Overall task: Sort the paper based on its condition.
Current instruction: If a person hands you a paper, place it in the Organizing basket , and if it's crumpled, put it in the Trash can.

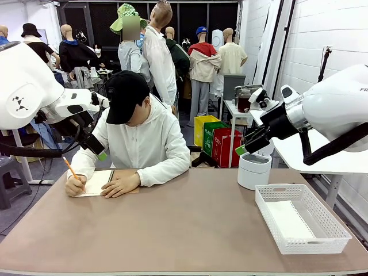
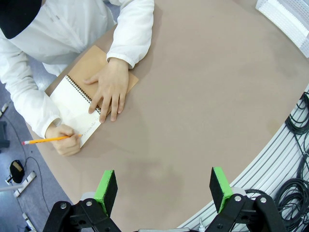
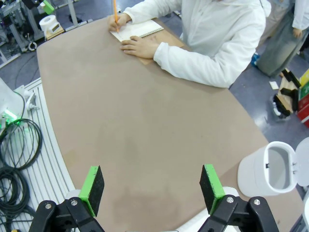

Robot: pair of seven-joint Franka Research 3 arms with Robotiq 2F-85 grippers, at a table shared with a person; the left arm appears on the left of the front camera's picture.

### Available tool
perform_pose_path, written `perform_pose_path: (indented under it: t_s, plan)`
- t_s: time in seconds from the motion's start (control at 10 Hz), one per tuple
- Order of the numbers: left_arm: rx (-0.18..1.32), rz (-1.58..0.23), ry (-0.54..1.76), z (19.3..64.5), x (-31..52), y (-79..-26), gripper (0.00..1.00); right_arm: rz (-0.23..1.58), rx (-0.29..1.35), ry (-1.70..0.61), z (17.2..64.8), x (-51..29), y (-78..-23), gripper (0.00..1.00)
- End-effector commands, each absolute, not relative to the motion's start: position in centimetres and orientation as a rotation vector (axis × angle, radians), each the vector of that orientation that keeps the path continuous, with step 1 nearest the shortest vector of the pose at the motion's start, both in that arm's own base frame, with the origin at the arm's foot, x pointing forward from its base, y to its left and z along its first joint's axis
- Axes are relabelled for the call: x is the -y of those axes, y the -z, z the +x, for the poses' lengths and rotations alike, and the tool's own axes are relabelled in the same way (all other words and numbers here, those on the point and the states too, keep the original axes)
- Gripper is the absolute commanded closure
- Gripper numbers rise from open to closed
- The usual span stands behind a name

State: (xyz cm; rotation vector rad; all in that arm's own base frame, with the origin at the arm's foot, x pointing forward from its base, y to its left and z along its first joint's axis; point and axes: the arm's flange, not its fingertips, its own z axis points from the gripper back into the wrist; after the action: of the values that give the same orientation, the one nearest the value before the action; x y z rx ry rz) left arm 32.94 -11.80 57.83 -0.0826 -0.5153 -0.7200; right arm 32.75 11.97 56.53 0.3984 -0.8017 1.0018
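Over at 10 o'clock on the tan table (image 1: 190,230), we see a person writing in a spiral-bound notebook with a brown cardboard cover (image 1: 99,183). One hand (image 1: 75,186) is clenched round an orange pencil (image 1: 72,169), and the other hand (image 1: 121,185) lies flat and relaxed on the page. As for the loose white paper (image 1: 287,221), we think a sheet lies in the white plastic mesh basket (image 1: 313,244) at 4 o'clock, but it's hard to tell from the basket's floor. Above the table, the left gripper (image 2: 163,187) and right gripper (image 3: 151,187) have their jaws spread wide, with nothing between them.
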Motion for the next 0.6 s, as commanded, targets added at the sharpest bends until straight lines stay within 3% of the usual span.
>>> perform_pose_path:
  t_s: [0.0,0.5]
  plan:
    - [0.515,-0.100,0.730,32.94,11.74,-57.87,0.00,0.413,0.801,-1.007,32.71,-11.97,-56.53,0.00]
    - [0.515,-0.100,0.730,32.94,11.74,-57.87,0.00,0.413,0.801,-1.007,32.71,-11.97,-56.53,0.00]
